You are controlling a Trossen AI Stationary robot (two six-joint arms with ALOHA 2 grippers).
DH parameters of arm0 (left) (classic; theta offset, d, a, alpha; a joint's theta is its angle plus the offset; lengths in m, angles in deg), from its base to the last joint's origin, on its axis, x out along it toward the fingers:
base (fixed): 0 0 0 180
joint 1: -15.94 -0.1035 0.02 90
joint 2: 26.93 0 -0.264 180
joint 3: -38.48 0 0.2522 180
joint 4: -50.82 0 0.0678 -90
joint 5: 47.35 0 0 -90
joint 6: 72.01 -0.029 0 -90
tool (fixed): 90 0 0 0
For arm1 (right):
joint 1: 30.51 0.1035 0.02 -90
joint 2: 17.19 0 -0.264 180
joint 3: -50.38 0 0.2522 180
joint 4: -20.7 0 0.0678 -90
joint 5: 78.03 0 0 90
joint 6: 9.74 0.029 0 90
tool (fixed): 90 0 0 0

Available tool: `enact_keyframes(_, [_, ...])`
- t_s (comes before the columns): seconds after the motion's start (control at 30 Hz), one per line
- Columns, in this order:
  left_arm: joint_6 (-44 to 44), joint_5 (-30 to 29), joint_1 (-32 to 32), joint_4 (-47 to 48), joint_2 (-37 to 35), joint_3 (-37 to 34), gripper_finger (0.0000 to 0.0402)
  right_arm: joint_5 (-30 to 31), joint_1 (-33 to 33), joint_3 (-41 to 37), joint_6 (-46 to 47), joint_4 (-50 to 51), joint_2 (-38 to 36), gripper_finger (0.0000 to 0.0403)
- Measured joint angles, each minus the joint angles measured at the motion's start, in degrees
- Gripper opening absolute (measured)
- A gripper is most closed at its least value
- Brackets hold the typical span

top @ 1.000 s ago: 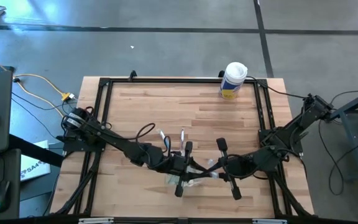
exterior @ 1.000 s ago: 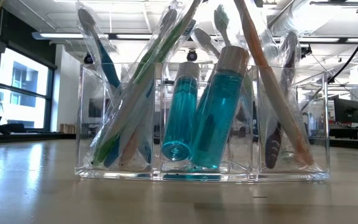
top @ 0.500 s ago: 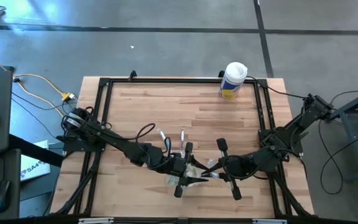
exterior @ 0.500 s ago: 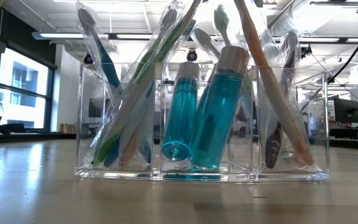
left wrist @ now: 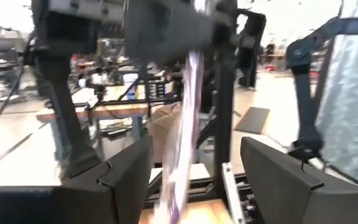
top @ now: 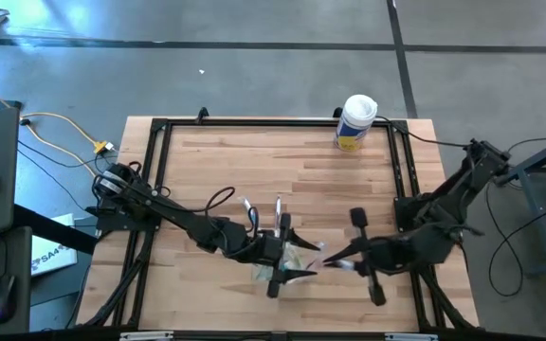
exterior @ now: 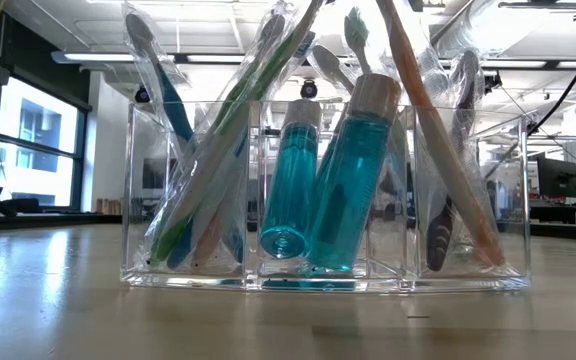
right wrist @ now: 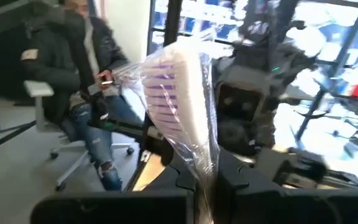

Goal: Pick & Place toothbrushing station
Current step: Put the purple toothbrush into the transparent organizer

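The clear plastic holder point(exterior: 323, 200) stands on the table near its front edge. It holds wrapped toothbrushes point(exterior: 218, 170) and teal bottles point(exterior: 343, 180), which lean on its walls. My right gripper point(top: 335, 261) is shut on one wrapped toothbrush with purple bristles point(right wrist: 179, 93), over the holder's right side. My left gripper point(top: 303, 260) faces it from the left and is open. Its fingers point(left wrist: 126, 180) stand on either side of that toothbrush point(left wrist: 182, 155); whether they touch it I cannot tell. My right gripper pinches the wrapped toothbrush between its two fingers at the stem below the head point(right wrist: 207, 177), wrapper and all. The fingers come roughly level from the table's right. The handle end sticks out past them toward my left gripper, lifted clear of the table.
A white canister with a yellow label point(top: 355, 121) stands at the table's far right. A black frame point(top: 159, 128) runs around the wooden top. Beyond the table a person point(right wrist: 79, 68) sits on a chair. The far half of the table holds nothing else.
My left gripper has opened and let go of the wrapped toothbrush. My right gripper, still shut on it, has drawn back toward the table's right edge and carried the toothbrush along. The holder and its contents have stayed put.
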Motion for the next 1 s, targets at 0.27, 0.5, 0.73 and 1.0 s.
enact_keyframes(0.27, [-3.7, -8.7, 0.7, 4.0, -1.3, 0.0, 0.0243, -0.9, 6.7, 0.0, 6.5, 5.0, -3.3, 0.0006])
enact_keyframes(0.5, [-3.9, -20.7, 3.8, 13.4, -5.2, 0.0, 0.0243, 5.2, 11.3, -6.4, 10.8, 2.2, -2.9, 0.0006])
enact_keyframes(0.73, [-0.9, -33.9, 12.2, 26.5, -9.3, 0.0, 0.0243, 5.0, 11.0, -25.4, 11.5, -24.7, -3.0, 0.0007])
enact_keyframes(1.0, [5.3, -52.6, 23.0, 44.5, -9.8, 0.0, 0.0243, 0.6, 6.9, -40.0, 4.2, -51.6, -3.1, 0.0006])
